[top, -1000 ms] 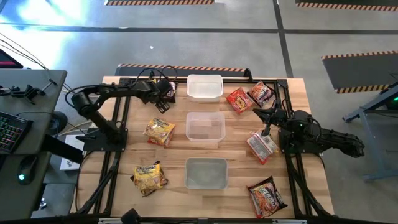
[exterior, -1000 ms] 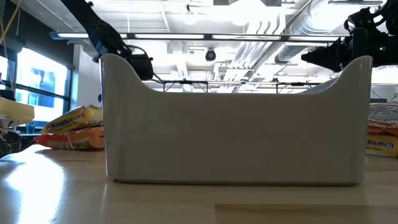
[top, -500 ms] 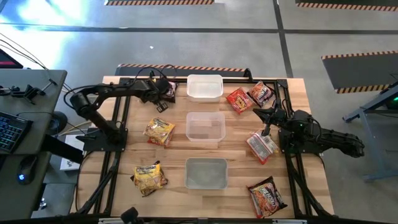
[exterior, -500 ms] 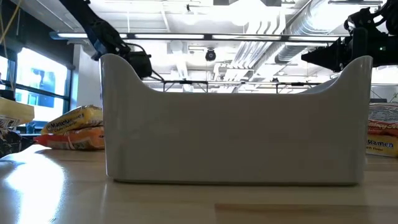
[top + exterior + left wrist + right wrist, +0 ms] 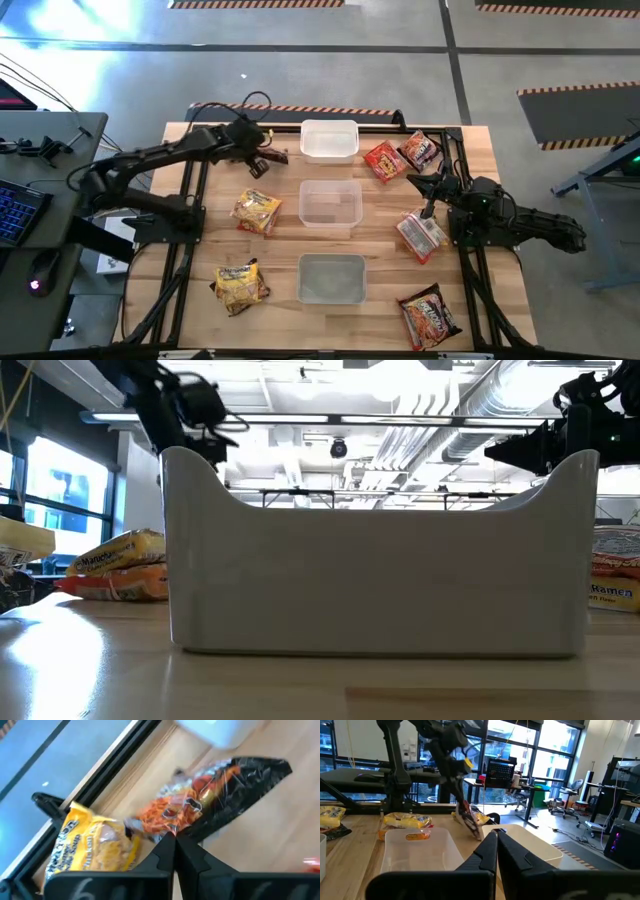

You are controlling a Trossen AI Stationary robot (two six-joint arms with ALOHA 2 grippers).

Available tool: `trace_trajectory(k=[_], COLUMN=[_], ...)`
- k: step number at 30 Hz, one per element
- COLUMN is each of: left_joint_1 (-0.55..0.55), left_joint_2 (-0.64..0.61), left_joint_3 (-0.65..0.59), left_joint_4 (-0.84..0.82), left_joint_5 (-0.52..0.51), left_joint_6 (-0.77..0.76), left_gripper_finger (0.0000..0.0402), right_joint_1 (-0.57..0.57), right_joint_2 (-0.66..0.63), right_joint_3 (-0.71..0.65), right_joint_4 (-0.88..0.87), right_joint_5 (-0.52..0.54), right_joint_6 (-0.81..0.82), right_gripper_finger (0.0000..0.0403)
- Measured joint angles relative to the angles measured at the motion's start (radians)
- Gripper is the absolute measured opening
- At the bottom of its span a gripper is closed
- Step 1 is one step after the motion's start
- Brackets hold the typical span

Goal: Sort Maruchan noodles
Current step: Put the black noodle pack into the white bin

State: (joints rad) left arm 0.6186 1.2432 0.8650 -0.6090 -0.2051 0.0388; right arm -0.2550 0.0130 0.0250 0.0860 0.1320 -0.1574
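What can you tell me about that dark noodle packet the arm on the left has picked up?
The dark packet is crinkly, glossy plastic, black-brown with orange and red print. The left pincer is shut on one edge, so it hangs tilted above the wooden table, near the far clear tub. Nothing else touches it.

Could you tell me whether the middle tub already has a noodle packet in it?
No, in the high view the middle tub holds no packet.
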Motion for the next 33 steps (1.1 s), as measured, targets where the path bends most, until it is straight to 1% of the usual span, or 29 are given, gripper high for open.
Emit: trace_trajectory(k=[5,10,18,22,33], left_joint_1=[-0.035,-0.091,-0.208,-0.234,-0.239], left_joint_2=[-0.084,-0.111,-0.112,-0.112,-0.112], left_joint_3=[0.0,0.0,0.0,-0.001,-0.023], left_joint_4=[-0.013,-0.055,-0.084,-0.085,-0.074], left_joint_5=[0.062,0.106,0.117,0.088,0.073], left_joint_6=[-0.047,-0.083,-0.139,-0.157,-0.142], left_gripper_finger=[0.0,0.0,0.0,0.0,0.0], right_joint_1=[0.0,0.0,0.0,0.0,0.0], right_joint_2=[0.0,0.0,0.0,0.0,0.0], right_joint_3=[0.0,0.0,0.0,0.0,0.0], right_joint_4=[0.0,0.0,0.0,0.0,0.0], right_joint_5=[0.0,0.0,0.0,0.0,0.0], right_joint_6=[0.0,0.0,0.0,0.0,0.0], right_gripper_finger=[0.0,0.0,0.0,0.0,0.0])
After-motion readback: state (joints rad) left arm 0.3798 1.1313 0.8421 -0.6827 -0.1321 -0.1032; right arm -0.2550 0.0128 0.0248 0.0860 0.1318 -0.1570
